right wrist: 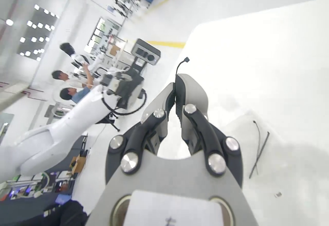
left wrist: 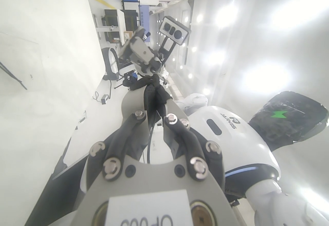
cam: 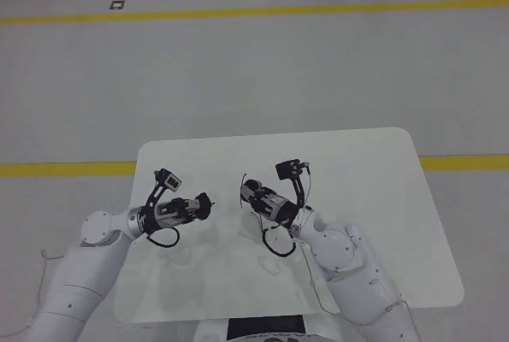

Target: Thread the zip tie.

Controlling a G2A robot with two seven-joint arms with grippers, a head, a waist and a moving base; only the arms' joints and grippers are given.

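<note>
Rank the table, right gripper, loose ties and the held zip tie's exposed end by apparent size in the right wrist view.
1. Table
2. Right gripper, inflated by nearness to the camera
3. Loose ties
4. Exposed end of the zip tie; the rest is hidden behind the shut gripper, so its full size stays unranked.

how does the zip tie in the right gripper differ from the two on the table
The held zip tie is pinched in the shut right gripper above the table; the loose zip ties lie flat on it. In the right wrist view, the held zip tie shows only a short curved end with its head; the loose zip ties show full length, crossed. All are thin and black.
</note>
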